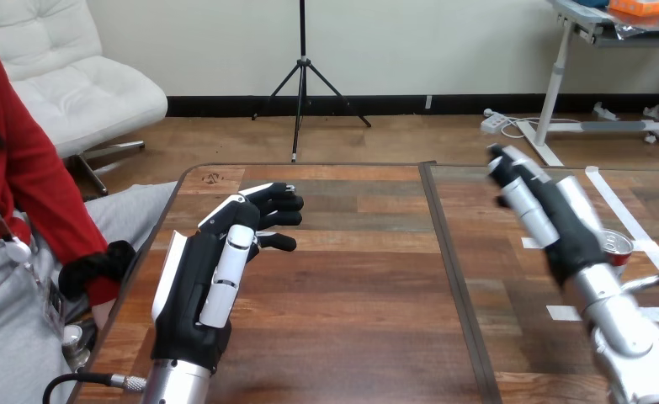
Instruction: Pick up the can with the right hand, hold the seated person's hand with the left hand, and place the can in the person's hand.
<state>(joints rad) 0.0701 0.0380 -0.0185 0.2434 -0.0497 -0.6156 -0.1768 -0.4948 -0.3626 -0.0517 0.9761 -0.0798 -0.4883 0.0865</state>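
a long wooden table, two boards joined by a dark seam running away from the camera, spreads across the scene. a seated person is at its left side, and the person's arm comes down to the table's left edge. whether it touches the wood cannot be told, and the hand at its end is too hidden to make out.

the robot's left forearm comes up from the bottom edge onto the left board. its left hand hovers high over the wood with its back up. the fingers are loosely extended and slightly spread, pointing away from the robot and a little to the right. it holds nothing and is apart from the person's arm.

the right forearm rises from the lower right corner. the right hand is lifted over the right board, its fingers straight and close together, slanting up and to the left, and it is empty.

the can, red with a silvery top, stands on the right board near the table's right edge, just past the right hand's wrist, which covers much of it. it appears upright, long axis vertical, top facing up. neither hand touches it.

white tape strips lie flat on the wood around the can, the longest running diagonally past it.
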